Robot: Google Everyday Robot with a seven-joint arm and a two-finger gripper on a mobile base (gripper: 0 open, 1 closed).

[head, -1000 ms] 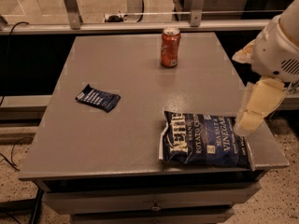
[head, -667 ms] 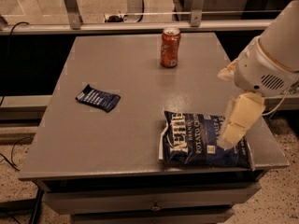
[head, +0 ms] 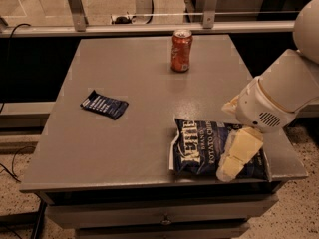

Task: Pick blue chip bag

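Note:
The blue chip bag (head: 202, 148), dark navy with white "Kettle" lettering, lies flat at the front right of the grey table (head: 134, 98). My gripper (head: 234, 158), pale cream, comes down from the white arm on the right and hangs over the right half of the bag, covering part of it. Its tip is near the bag's front edge.
An orange soda can (head: 181, 51) stands upright at the back middle of the table. A small flat dark blue packet (head: 104, 104) lies left of centre. The table's front edge runs just below the bag. A railing and glass stand behind the table.
My arm has swung left and down. The gripper has moved from beside the bag's right edge to over the bag's right half. The bag, can and packet have not moved.

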